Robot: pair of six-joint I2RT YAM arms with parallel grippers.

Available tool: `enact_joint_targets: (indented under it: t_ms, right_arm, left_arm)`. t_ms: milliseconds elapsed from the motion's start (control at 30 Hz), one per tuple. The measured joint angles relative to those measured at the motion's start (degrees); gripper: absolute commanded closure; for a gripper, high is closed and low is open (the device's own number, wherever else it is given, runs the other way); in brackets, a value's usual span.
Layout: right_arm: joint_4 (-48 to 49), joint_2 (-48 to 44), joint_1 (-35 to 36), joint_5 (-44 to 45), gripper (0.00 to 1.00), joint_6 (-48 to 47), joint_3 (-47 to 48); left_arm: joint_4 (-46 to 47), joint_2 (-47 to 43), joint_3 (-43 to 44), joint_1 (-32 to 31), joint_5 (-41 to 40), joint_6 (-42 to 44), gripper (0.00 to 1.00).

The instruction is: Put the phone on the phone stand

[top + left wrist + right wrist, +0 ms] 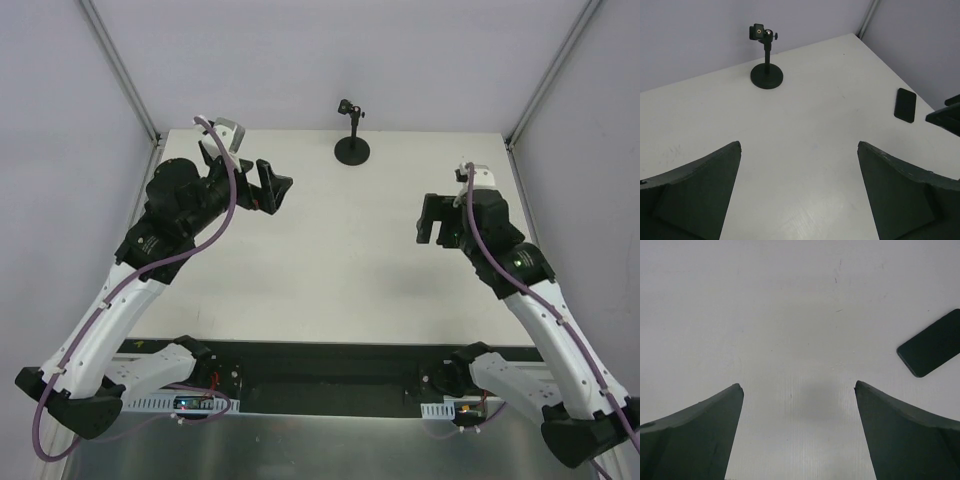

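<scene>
The phone (905,105) is a thin black slab lying flat on the white table at the right; it also shows in the right wrist view (932,342), to the right of and beyond my right fingers. I cannot pick it out in the top view. The phone stand (351,140) stands upright at the table's far middle, with a disc base, a post and a clip head; it also shows in the left wrist view (766,60). My left gripper (272,187) is open and empty above the far left. My right gripper (432,221) is open and empty above the table's right side.
The white table (330,250) is enclosed by pale walls with metal corner posts (118,65). Part of the right gripper (946,117) shows at the right edge of the left wrist view, close to the phone. The arm bases sit on the black strip (320,375) at the near edge.
</scene>
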Motion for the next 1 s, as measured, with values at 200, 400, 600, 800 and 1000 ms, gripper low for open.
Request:
enact_joint_targets:
  t_ms: [200,400,600,800,1000]
  right_arm:
    - [1.51,9.64,0.04,-5.33,0.04,1.84,0.46]
    - [3.28,18.86,0.11,-8.85,0.04,2.64,6.58]
    - [4.39,24.57,-0.04,-7.80,0.04,3.30,13.31]
    - [5.68,25.20,-2.99,-5.86,0.04,3.45,13.94]
    - [13.07,26.64,-10.82,-7.98,0.04,5.68,12.63]
  left_arm:
    - [1.01,0.35,-2.38,0.00,2.43,2.21,0.01]
    - [0.39,1.75,-8.00,0.00,0.74,5.14,0.01]
    - [0.96,1.55,-9.14,0.00,-0.61,5.95,0.01]
    - [1.51,0.33,-9.66,-0.17,-0.81,5.92,0.01]
    - [1.53,-1.01,-9.75,-1.01,-1.46,5.92,0.01]
